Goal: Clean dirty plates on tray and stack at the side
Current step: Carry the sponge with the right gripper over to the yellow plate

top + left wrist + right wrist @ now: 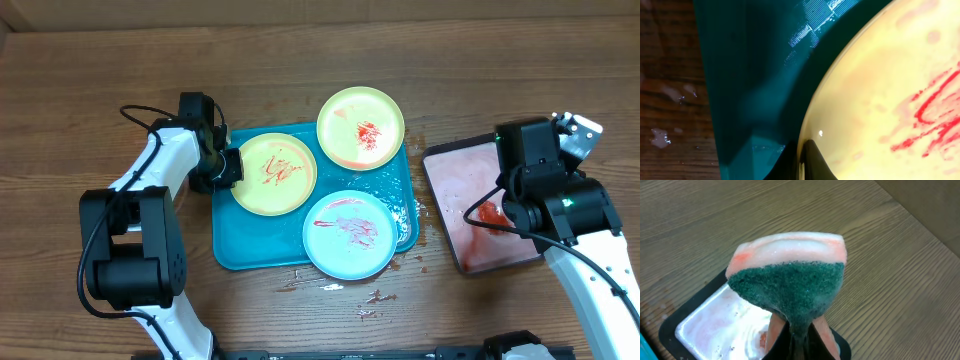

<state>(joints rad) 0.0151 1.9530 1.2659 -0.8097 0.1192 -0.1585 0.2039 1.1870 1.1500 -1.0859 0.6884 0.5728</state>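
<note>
So, the teal tray point(228, 250) is sat roughly mid-table, a bit toward the left edge, with all three plates still parked on it and still smeared with red sauce. The left yellow-green plate point(273, 173) is lying on the tray's left half. The far yellow-green plate point(360, 128) is hung out over the tray's far right corner, toward the far edge of the table. The light blue plate point(349, 234) is at the tray's near right corner and pokes out past the rim toward the near edge. Nothing is stacked at the side yet.

The left gripper point(232, 168) is clamped on the left rim of the left yellow-green plate. In the wrist view the plate's edge can be seen pinched between the two fingers point(812, 157), with the tray floor underneath.

Over by the right edge, a sponge point(790, 280) is pinched in the right gripper point(795, 342), green scrubby side facing the camera and the pinkish foam side behind it, stained a bit orange. It's held well above the small black-rimmed tray point(445, 215), which looks wet and pink inside. The sponge isn't touching that tray.

A few splatters point(375, 297) can be spotted on the bare wood point(100, 60) between the teal tray and the near edge.
</note>
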